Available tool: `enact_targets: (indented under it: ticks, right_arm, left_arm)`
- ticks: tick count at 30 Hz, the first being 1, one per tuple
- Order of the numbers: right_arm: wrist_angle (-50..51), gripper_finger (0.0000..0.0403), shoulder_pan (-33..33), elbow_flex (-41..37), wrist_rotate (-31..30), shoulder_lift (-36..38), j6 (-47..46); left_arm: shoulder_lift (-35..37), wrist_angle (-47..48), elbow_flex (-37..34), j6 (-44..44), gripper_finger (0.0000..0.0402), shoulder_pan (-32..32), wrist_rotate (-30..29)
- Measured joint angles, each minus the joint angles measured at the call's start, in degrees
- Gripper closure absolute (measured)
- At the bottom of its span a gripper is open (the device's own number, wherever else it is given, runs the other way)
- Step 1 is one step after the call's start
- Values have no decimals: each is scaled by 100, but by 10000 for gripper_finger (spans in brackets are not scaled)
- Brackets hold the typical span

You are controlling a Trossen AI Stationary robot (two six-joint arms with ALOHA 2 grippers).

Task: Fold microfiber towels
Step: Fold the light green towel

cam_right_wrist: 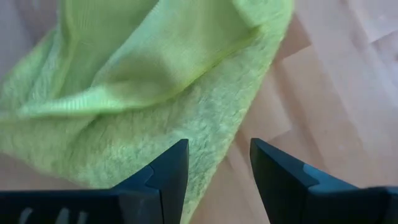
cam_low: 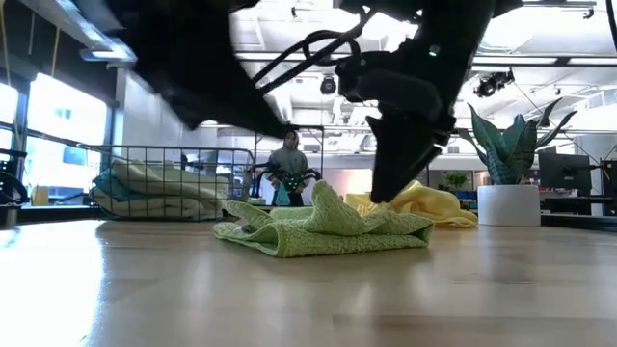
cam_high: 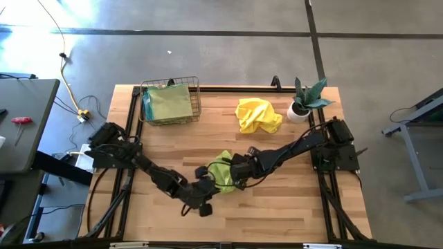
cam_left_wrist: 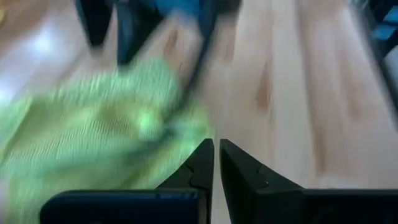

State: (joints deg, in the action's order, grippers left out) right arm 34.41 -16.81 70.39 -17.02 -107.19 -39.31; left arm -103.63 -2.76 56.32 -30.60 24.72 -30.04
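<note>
wooden table [cam_high: 291, 200]: wire basket [cam_high: 194, 97], potted plant [cam_high: 304, 100], yellow towel [cam_high: 257, 115].

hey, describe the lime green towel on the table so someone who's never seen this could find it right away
Start at the wooden table and look to its middle, where the two dark arms meet. The lime green towel lies crumpled there, just ahead of the open right hand. Unlike the yellow towel by the potted plant, it is lime green and between the arms.
</note>
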Motion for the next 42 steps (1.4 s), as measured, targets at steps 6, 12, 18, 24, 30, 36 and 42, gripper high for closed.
enact_targets:
  ticks: [6,12,18,24,30,36,42]
  right_arm:
    - [-18,237,-324,0,-273,-251,114]
    - [-48,237,-437,0,-698,-470,229]
    - [-82,237,-436,0,-722,-598,227]
    - [-118,237,-419,0,-745,-615,227]
    - [-161,237,-368,0,-841,-626,225]
    - [-174,237,-322,-2,-857,-630,251]
    - [-150,237,-300,-7,-887,-630,251]
  left_arm:
    - [-313,-592,-3,532,383,-447,234]
    - [-313,-761,-3,1143,383,-808,-139]
    - [-334,-797,-1,1309,383,-1235,139]
    - [-341,-772,-1,1385,383,-1488,457]
    - [-502,-821,4,1351,383,-1577,515]
    - [-946,-1054,8,1265,383,-1579,485]
    - [-973,-917,12,1258,383,-1583,529]
